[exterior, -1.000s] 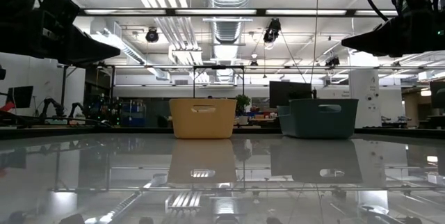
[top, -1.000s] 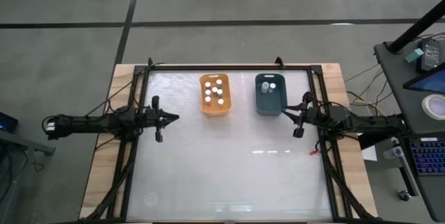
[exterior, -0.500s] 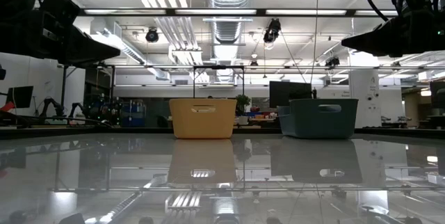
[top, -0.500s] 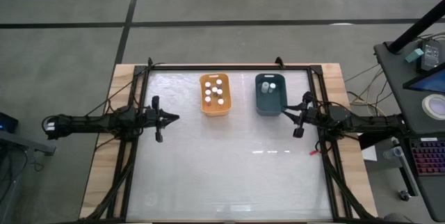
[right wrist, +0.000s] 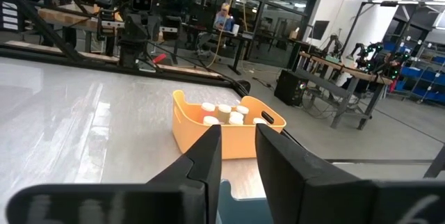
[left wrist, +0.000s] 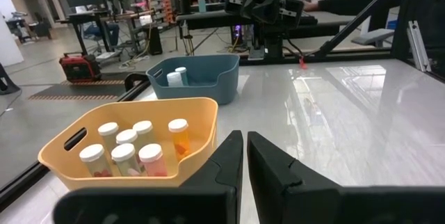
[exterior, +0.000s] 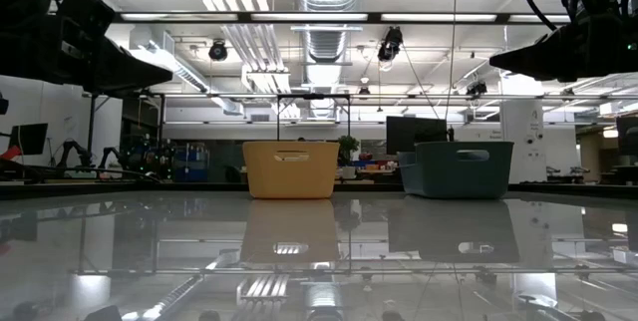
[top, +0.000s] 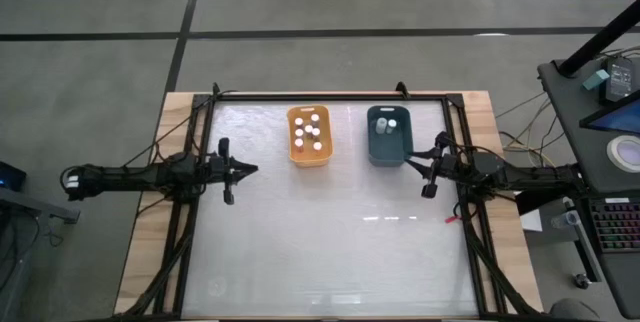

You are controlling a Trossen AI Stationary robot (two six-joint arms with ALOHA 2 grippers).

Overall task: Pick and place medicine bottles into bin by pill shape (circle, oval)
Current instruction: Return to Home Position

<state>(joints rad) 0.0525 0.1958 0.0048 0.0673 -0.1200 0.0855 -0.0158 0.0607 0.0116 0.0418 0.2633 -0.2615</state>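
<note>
So, quick rundown for you: both arms are stretched out low along their own sides of the table (top: 320,242), pointing inward at each other. Your left gripper (top: 248,170) hangs over the left part of the table, well apart from the yellow bin (top: 310,162). In its wrist view the fingers are pressed nearly together with just a sliver between them, and they're pinching nothing. Your right gripper (top: 412,161) hangs near the blue bin (top: 388,159), off the front corner on the right arm's side of the table. Its fingers are spread a little, with a clear gap you can see the blue bin through, and nothing is in them either. The two bins sit side by side near the back edge, close but not touching, yellow on the left and blue on the right as seen from above. Every one of the bottles (top: 312,132) you can see is in a bin. Seven white caps stand upright, packed together in the yellow one, at least one with an orange body and a couple pinkish. Two more stand in the blue bin, tucked toward its back end.
</note>
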